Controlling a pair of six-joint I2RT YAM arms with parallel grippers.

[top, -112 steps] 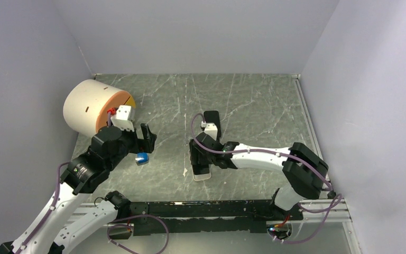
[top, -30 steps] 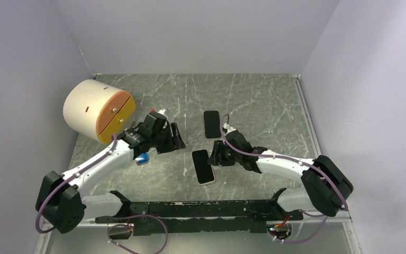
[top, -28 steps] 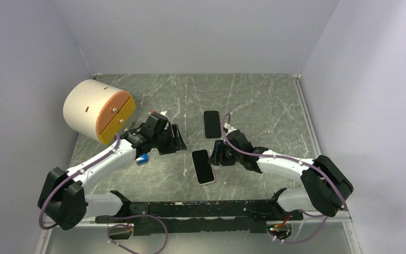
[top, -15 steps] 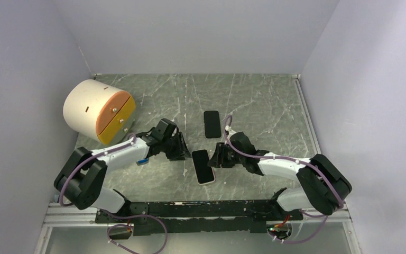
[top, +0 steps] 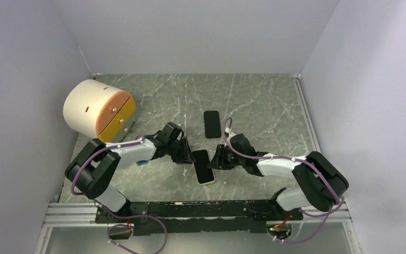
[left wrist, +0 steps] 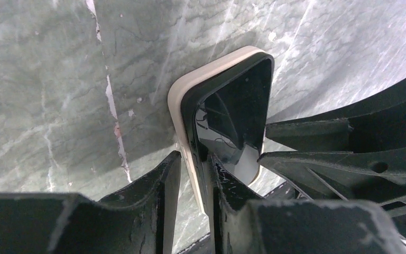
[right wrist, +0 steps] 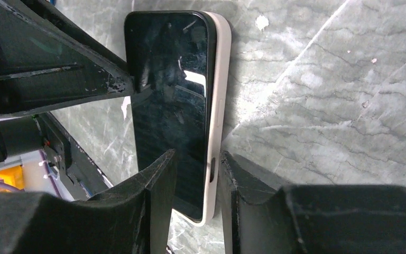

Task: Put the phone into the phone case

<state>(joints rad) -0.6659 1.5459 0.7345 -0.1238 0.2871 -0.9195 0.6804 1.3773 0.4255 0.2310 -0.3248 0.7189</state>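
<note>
Found the phone case (left wrist: 178, 100) flat on the counter (top: 264, 106) between both arms, phone (right wrist: 169, 95) not fully seated inside. Saw left jaws pinching its left rim, right jaws astride the right rim, grip impossible to tell. Noted bare counter past both short ends, spare phone (top: 211, 124) farther back.

Dark green table (top: 264, 98) marbled with pale veins, glossy black phone (top: 202, 165) in pale beige phone case (left wrist: 182, 96), second black phone (top: 211, 124), cream drum (top: 84, 108) with orange-and-yellow face, white left arm (top: 127, 152) and right arm (top: 275, 165) with black joints, seemingly blue half-hidden object (top: 143, 161), lilac-grey walls (top: 190, 32).
</note>
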